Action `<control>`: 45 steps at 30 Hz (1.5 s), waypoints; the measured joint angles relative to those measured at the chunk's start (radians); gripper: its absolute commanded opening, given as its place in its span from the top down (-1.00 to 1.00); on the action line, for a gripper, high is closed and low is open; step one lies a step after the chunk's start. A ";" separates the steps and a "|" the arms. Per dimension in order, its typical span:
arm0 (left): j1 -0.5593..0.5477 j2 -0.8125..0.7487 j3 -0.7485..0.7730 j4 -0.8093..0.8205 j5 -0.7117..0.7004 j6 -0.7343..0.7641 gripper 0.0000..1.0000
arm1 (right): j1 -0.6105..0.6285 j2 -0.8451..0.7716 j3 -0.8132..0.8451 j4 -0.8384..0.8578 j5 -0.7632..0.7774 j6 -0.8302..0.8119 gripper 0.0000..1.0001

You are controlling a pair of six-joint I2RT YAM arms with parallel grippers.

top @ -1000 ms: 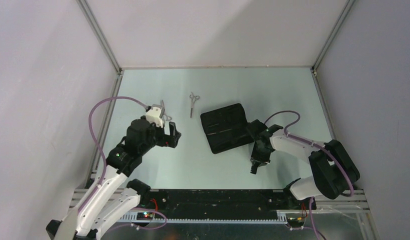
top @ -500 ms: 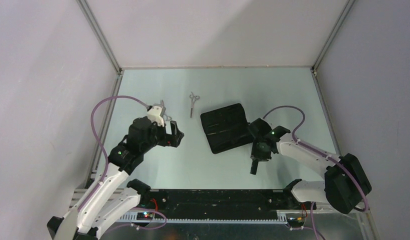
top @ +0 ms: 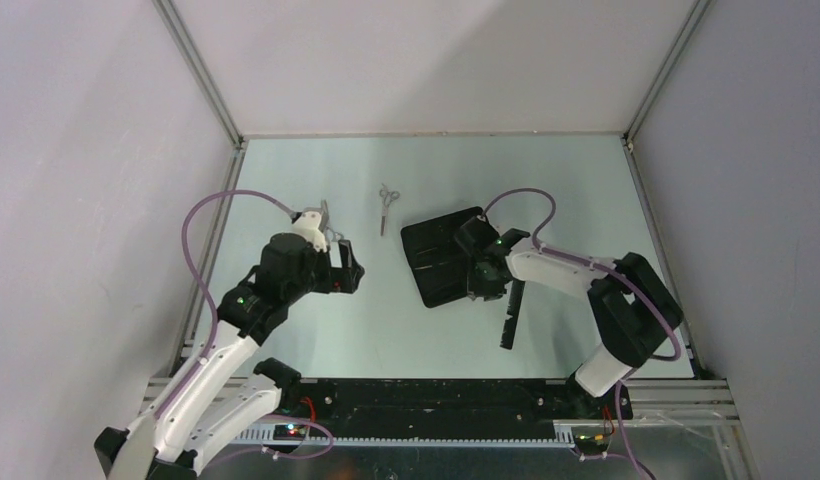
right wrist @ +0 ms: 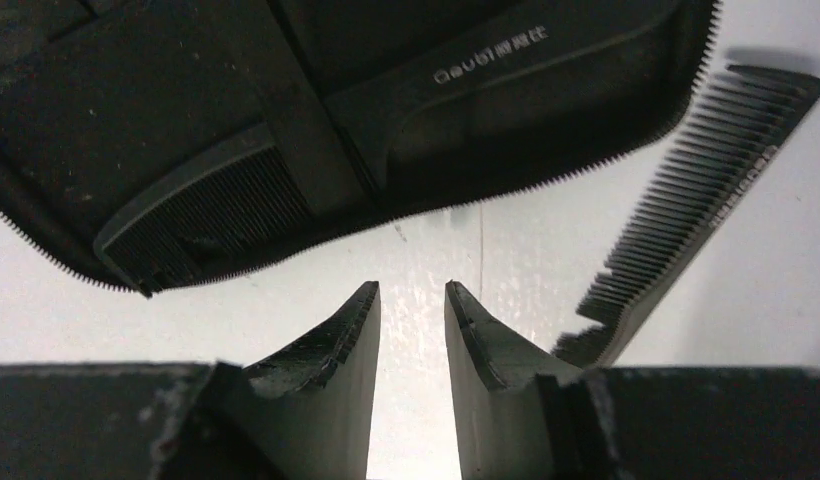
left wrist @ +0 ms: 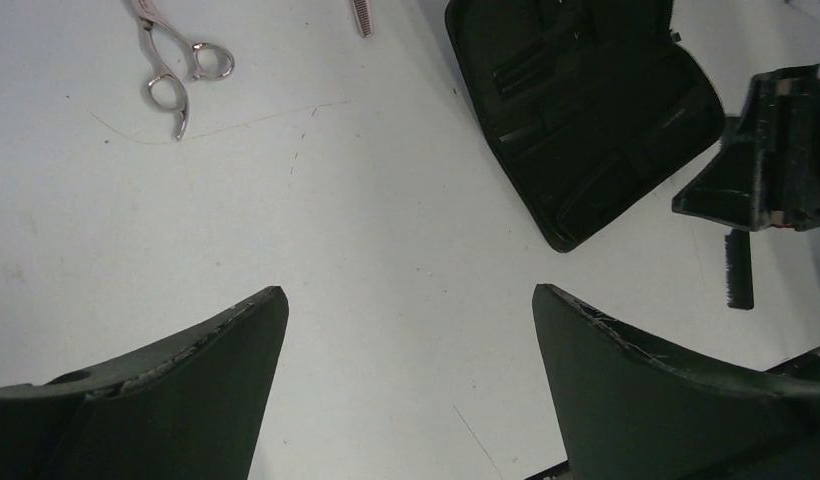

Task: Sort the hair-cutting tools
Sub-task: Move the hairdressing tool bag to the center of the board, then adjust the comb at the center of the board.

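Comb [right wrist: 706,190]: flat on the table [top: 386,330], just off the zip edge of the pouch [right wrist: 386,100], beside the right pincer [right wrist: 411,300].
- Right pincer: narrow gap, nothing in it, low over the pouch rim.
- Left pincer [left wrist: 406,330]: spread wide, empty, above bare table.
- First scissors [left wrist: 171,70]: lie ahead of the left pincer.
- Second scissors [top: 388,200]: farther right, apart from the pouch.

Handling, as judged:
- Comb is light, thin and stiff, and it sits flush. Pinch across the spine at mid-length; the teeth may flex.
- Scissors are light, slick steel, and the blades may swing. Grip across them near the pivot.
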 measured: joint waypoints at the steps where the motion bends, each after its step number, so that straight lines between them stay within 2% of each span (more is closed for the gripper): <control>1: 0.000 0.000 0.007 -0.008 -0.003 0.005 -0.99 | 0.000 0.025 0.011 0.005 -0.001 -0.003 0.31; 15: 0.003 0.005 0.019 -0.034 -0.082 0.073 -0.99 | -0.024 0.244 0.194 -0.011 -0.049 -0.034 0.28; 21: 0.010 0.005 0.019 -0.030 -0.080 0.077 -0.99 | -0.068 0.258 0.229 0.002 -0.044 -0.046 0.09; 23: 0.014 0.005 0.019 -0.029 -0.080 0.076 -0.99 | -0.077 0.240 0.226 -0.012 -0.026 -0.050 -0.05; 26: 0.022 0.005 0.019 -0.029 -0.078 0.076 -0.99 | -0.103 0.158 0.188 -0.029 0.003 -0.052 -0.21; 32: 0.033 0.001 0.017 -0.029 -0.070 0.074 -0.99 | -0.243 -0.031 0.048 -0.069 0.007 -0.040 -0.29; 37: 0.039 -0.015 0.014 -0.027 -0.064 0.068 -0.99 | -0.355 -0.040 -0.058 -0.069 -0.041 -0.050 -0.29; 42: 0.040 -0.021 0.013 -0.024 -0.061 0.067 -0.99 | -0.367 -0.031 -0.076 -0.048 -0.086 -0.078 -0.25; 45: 0.040 -0.021 0.013 -0.025 -0.061 0.066 -0.99 | -0.369 -0.011 -0.079 -0.025 -0.098 -0.093 -0.15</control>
